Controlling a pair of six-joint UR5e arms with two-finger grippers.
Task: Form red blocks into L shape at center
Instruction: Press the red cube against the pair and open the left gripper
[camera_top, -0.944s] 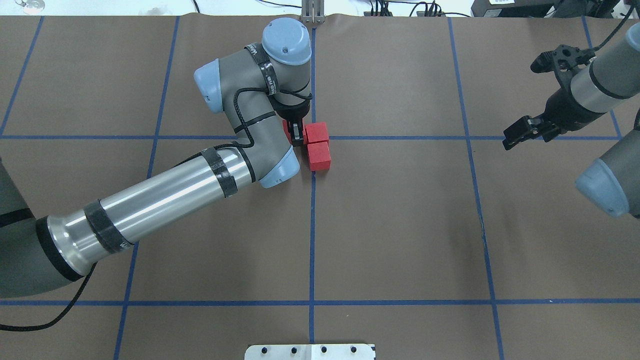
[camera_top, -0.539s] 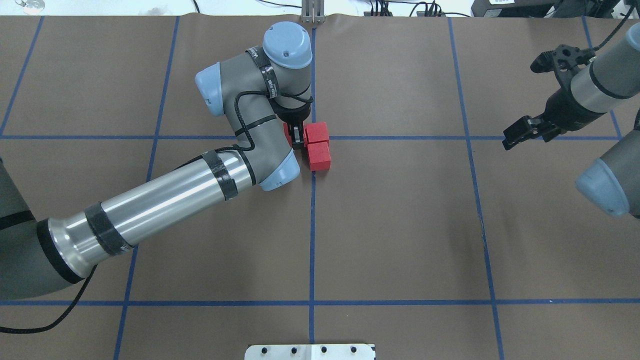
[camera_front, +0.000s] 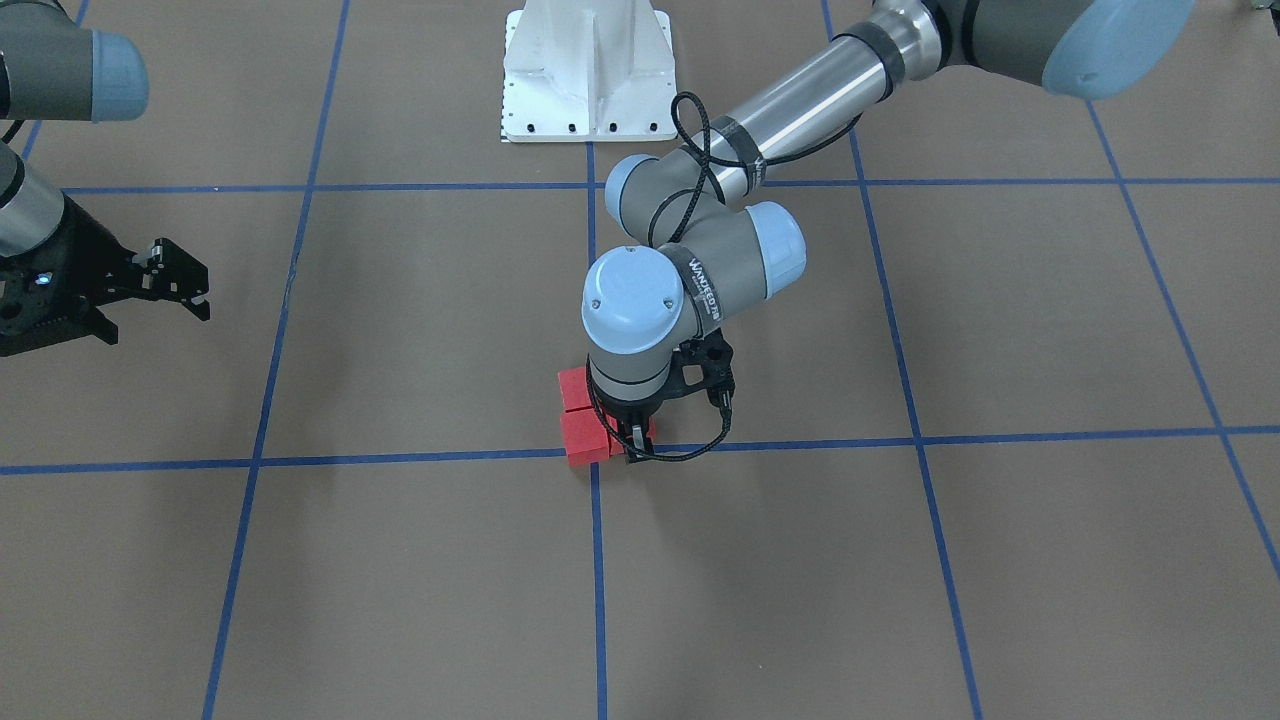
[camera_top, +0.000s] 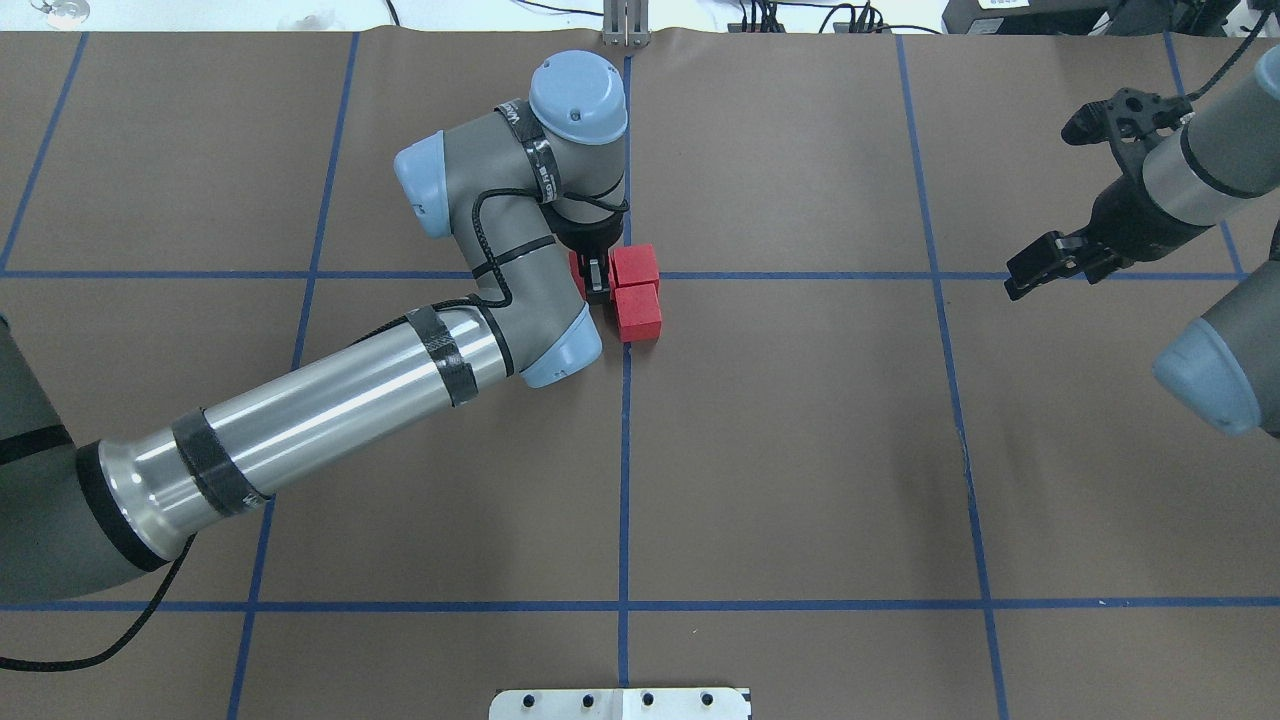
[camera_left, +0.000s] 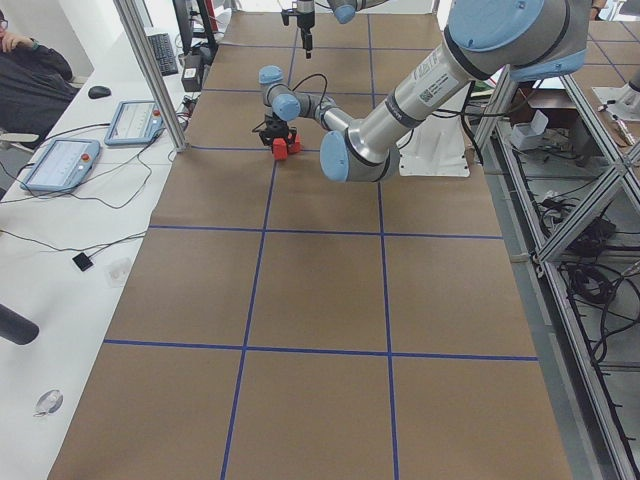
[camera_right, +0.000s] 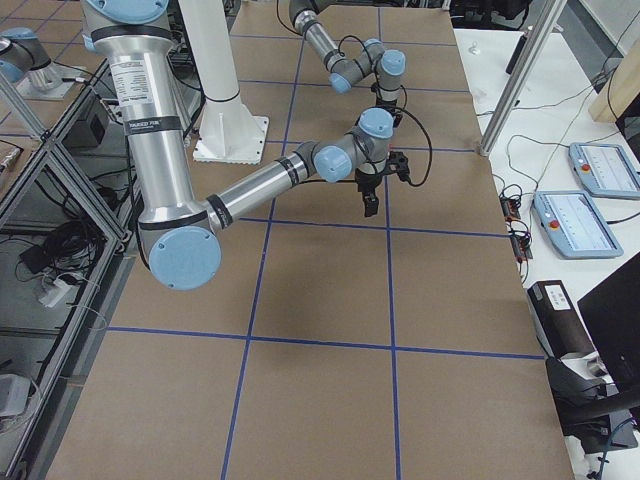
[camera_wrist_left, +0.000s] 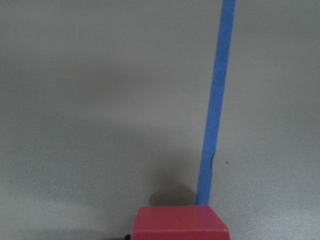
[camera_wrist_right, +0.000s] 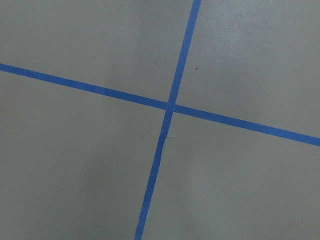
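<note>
Two red blocks (camera_top: 637, 311) are set touching over the surface's center, the third block (camera_top: 575, 267) is seemingly clasped beside them by the left gripper (camera_top: 598, 279), so only release seems left; the right gripper (camera_top: 1041, 207) is spread wide.

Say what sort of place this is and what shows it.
Most likely a robotics lab. A left arm and a right arm work over a table marked with a blue tape grid. Aluminium posts frame it, and control tablets lie on a side bench.
</note>
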